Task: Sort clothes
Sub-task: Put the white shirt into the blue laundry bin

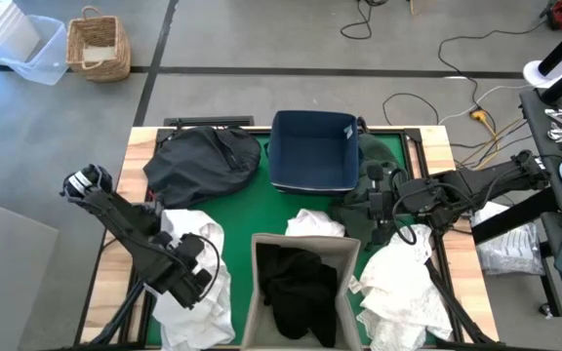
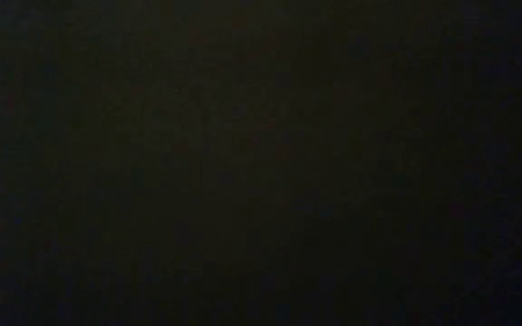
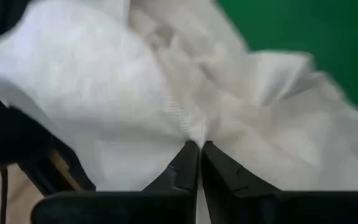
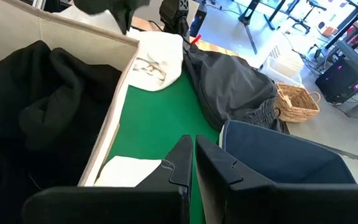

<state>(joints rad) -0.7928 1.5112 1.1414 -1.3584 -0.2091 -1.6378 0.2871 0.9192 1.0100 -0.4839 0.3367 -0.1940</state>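
Observation:
My left gripper [image 1: 199,273] is at the table's near left, shut on a white wrinkly garment [image 1: 191,239] that spreads over the near left corner. My right gripper [image 1: 379,200] hangs shut and empty above a dark green garment [image 1: 371,161], beside the navy bin [image 1: 310,151]. The beige bin [image 1: 259,292] at the near middle holds a black garment [image 1: 301,283]. A charcoal grey garment [image 1: 203,161] lies at the far left. One more white garment [image 1: 315,222] lies behind the beige bin, and another [image 1: 403,283] at the near right. My left gripper pinches a gathered bit of the white garment [image 3: 193,127] between its two fingertips [image 3: 185,158], coming from above and pointing steeply down. Creases run in toward the pinch; one layer or several, I cannot tell. In the high view the rest of the garment lies on the table.
The low view is black and shows nothing. Beyond the table's far left stand a wicker basket [image 1: 99,46] and a clear plastic box [image 1: 32,49]. Cables [image 1: 457,97] lie on the floor at the far right, and a plastic bag [image 1: 510,249] beside the table's right edge.

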